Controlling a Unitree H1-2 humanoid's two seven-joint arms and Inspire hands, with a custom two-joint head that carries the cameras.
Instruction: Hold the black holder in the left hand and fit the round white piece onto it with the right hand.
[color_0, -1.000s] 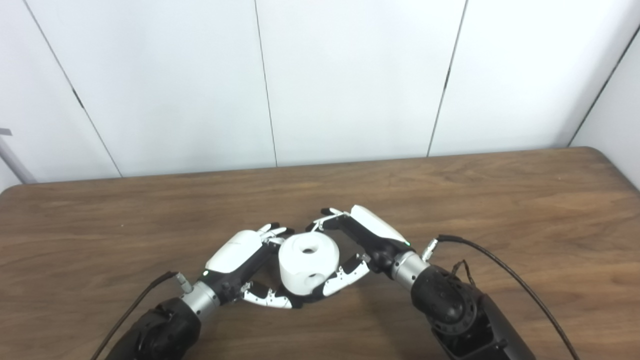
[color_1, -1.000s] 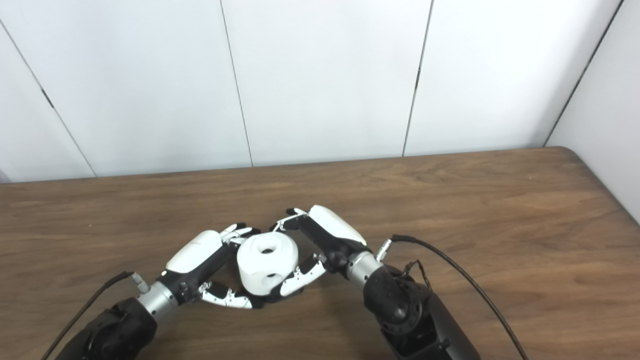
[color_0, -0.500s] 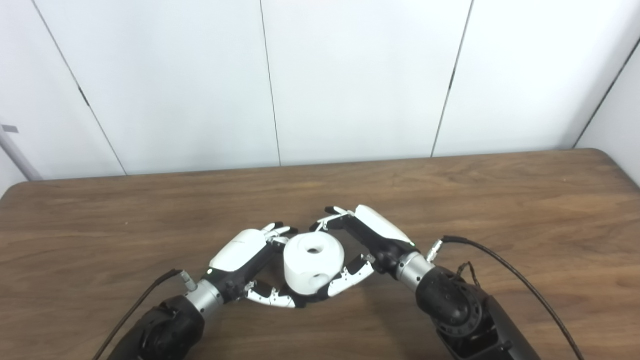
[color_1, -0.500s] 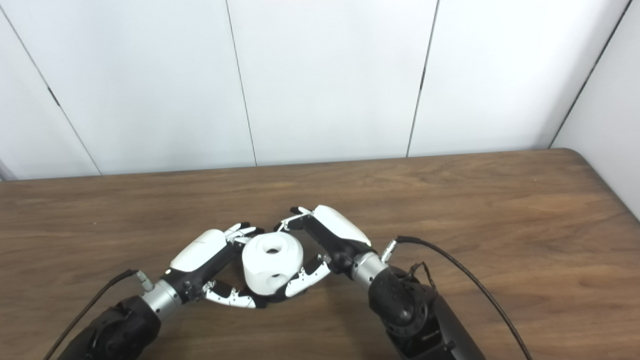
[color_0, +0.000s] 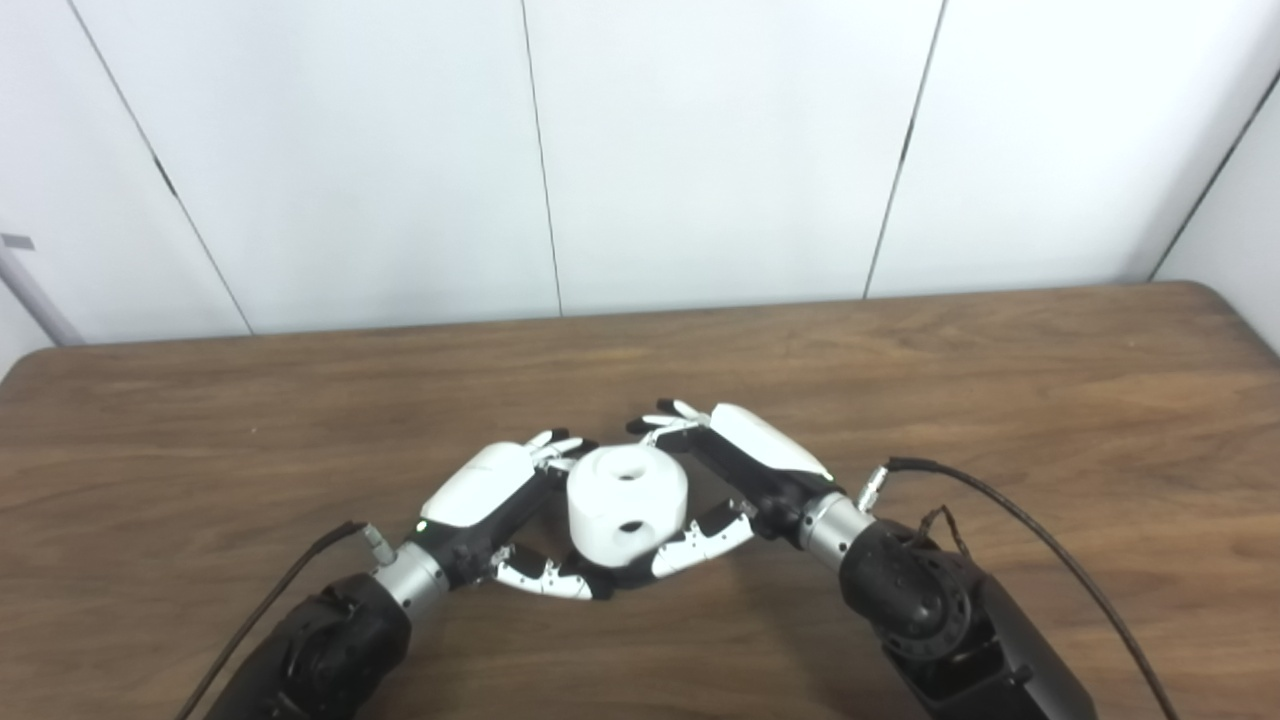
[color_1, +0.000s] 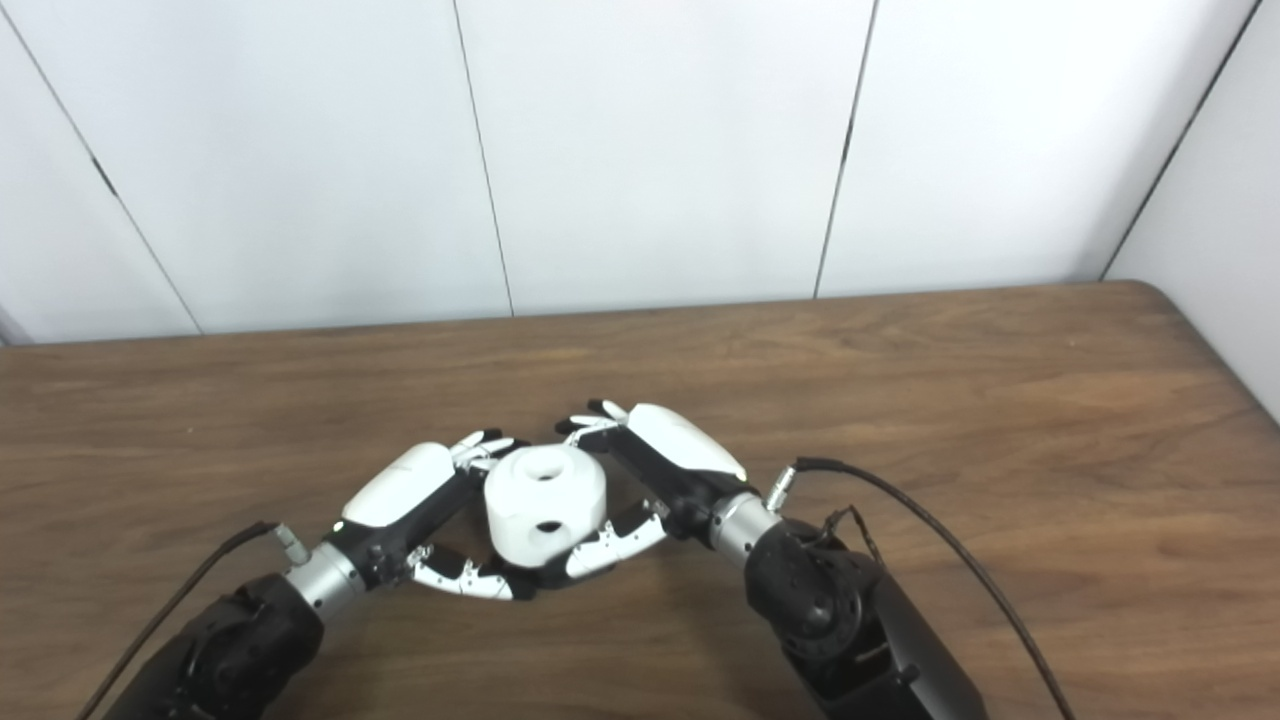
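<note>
The left robot hand (color_0: 490, 490) and right robot hand (color_0: 745, 465) both grasp the round white piece (color_0: 627, 502), fingers curled behind it, thumbs meeting beneath. Forearms angle inward from the worktop's (color_0: 1000, 370) near edge. The black holder is hidden.

White round piece (color_0: 627, 502), brown wood-grain table (color_0: 1000, 380)
</note>
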